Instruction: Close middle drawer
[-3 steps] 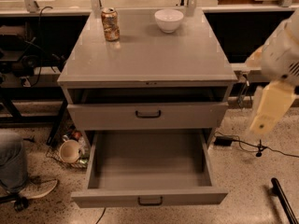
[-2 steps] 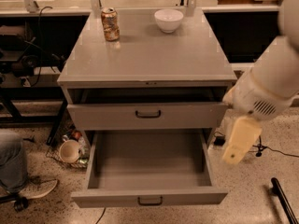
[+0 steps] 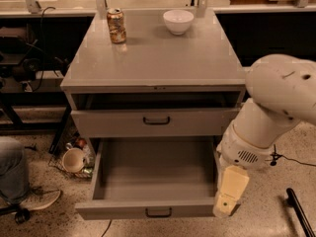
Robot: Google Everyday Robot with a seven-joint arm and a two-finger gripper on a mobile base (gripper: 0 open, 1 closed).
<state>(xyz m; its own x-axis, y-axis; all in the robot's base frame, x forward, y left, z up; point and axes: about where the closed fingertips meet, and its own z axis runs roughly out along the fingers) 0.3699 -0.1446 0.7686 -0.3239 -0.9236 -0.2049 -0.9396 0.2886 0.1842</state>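
Cabinet: a grey cabinet [image 3: 153, 58] fills the centre of the camera view, and we look down on its flat top from the front.
On top: a drink can [image 3: 116, 25] stands upright at the back left, and a white bowl [image 3: 178, 21] sits at the back, right of centre, well apart from the can.
Top drawer: the top drawer [image 3: 197, 123], with the taller front and the bigger dark handle [image 3: 156, 120], is out just a little, and a dark gap shows above it.
Middle drawer: here's the one that matters. The middle drawer [image 3: 118, 210] is pulled far out towards the camera, its wide grey box bare inside, with its low front nearest us and a small dark drawer pull [image 3: 158, 212] in the middle of that front.
Arm: the big white arm [image 3: 276, 98] comes in from the right and bends down beside the cabinet.
Gripper: the cream gripper [image 3: 226, 201] hangs low, right at the front right corner of the middle drawer, overlapping the end of its front panel. Whether it touches the panel cannot be told.
Jaws: cannot tell how they stand, since the gripper shows only as one pale block.
Floor, left: a cup [image 3: 74, 159] lies on its side among some clutter beside the cabinet, and further left are a person's grey trouser leg [image 3: 12, 174] and shoe [image 3: 42, 201].
Floor, right: a black bar [image 3: 301, 216] lies at the lower right corner.
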